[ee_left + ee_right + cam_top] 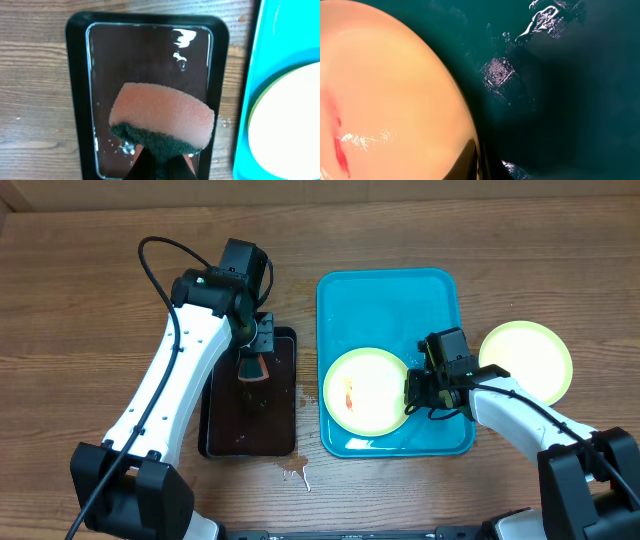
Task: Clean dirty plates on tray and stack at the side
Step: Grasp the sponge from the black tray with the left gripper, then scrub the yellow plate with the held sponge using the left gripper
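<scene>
Pinching the smeared plate (365,390) by its rim in the right gripper (415,390), near-left in the teal tray (390,300). Squeezing a sponge (162,120) in the left gripper (253,378), left of that tray. Likely light, stiff, wet-slick: hold the rim deep.

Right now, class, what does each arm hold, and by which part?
Left gripper: sponge, jaws on its dark green side. Right gripper: smeared plate, jaws apparently on its rim.
</scene>
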Motion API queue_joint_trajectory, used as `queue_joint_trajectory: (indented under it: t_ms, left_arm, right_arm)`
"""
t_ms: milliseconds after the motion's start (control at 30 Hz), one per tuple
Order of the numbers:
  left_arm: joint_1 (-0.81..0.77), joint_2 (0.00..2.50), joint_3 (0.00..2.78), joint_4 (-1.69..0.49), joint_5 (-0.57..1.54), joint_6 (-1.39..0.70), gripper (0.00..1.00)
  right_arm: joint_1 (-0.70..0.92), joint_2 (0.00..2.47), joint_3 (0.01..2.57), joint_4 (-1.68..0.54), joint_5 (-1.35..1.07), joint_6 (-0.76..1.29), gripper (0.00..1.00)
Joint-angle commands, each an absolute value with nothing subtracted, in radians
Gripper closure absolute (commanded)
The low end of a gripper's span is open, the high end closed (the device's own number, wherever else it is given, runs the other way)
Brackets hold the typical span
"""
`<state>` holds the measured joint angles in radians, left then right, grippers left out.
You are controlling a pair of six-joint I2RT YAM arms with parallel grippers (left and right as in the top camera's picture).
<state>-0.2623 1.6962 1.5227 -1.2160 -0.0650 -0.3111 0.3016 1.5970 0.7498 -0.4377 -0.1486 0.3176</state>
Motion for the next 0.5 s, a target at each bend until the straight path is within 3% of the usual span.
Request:
queue_joint_trajectory:
  t_ms: [0, 467]
  left_arm:
    - [-0.272, 1.68, 1.48, -1.19, -0.045, -0.33, 0.96]
    - [-0.289, 1.68, 1.438, -1.182, -0.008, -0.355, 0.96]
  right_arm:
    - [0.308, 1.631, 0.737, -0.451, -0.133, 0.323, 0.96]
    - [0.308, 1.631, 0.737, -0.454, -0.136, 0.323, 0.96]
